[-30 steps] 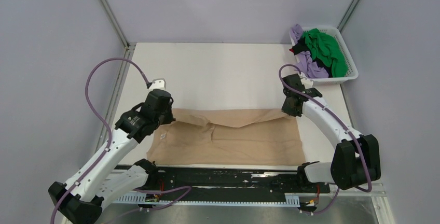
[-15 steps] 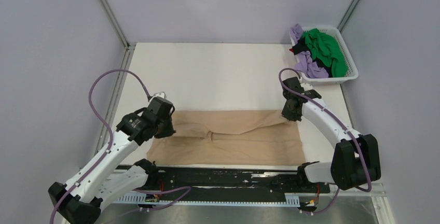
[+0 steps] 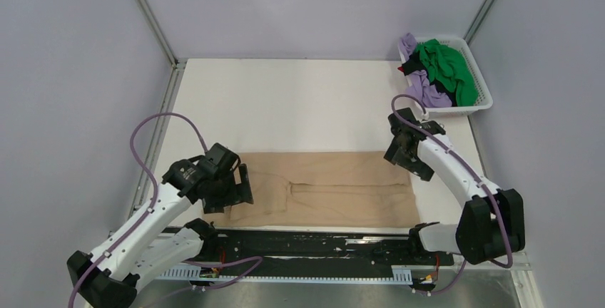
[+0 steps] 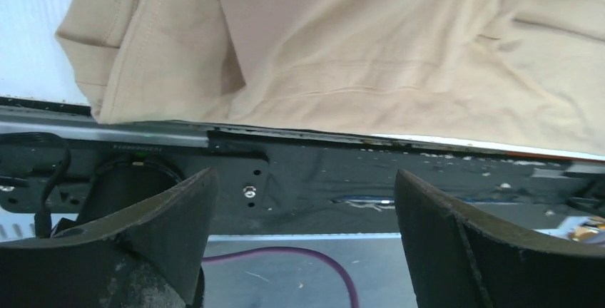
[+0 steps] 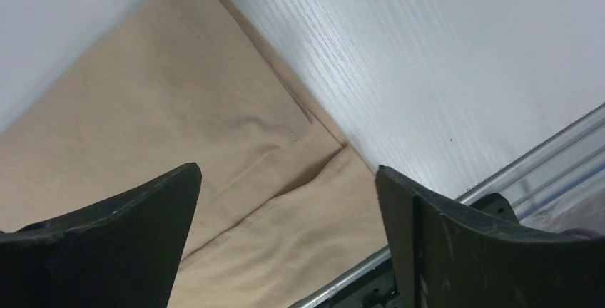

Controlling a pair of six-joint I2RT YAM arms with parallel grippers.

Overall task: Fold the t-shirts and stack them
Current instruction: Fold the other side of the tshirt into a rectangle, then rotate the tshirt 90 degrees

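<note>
top external | tan t-shirt (image 3: pixel 335 190) flat | left claw (image 4: pixel 303 177), right claw (image 5: pixel 287 171) spread wide, gripping nothing

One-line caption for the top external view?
Left claw and right claw, both open, over the ends of the folded tan t-shirt; other shirts heaped in the white basket.

left hand (image 4: pixel 303 183): low, jaws spread wide | right hand (image 5: pixel 287 176): low, jaws spread wide

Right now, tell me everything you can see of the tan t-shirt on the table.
The tan t-shirt is soft, plain beige cloth, folded into a long flat band, lying along the near edge of the table. A sleeve shows at its left end. The open left gripper and right gripper stand over its ends, holding nothing.
</note>
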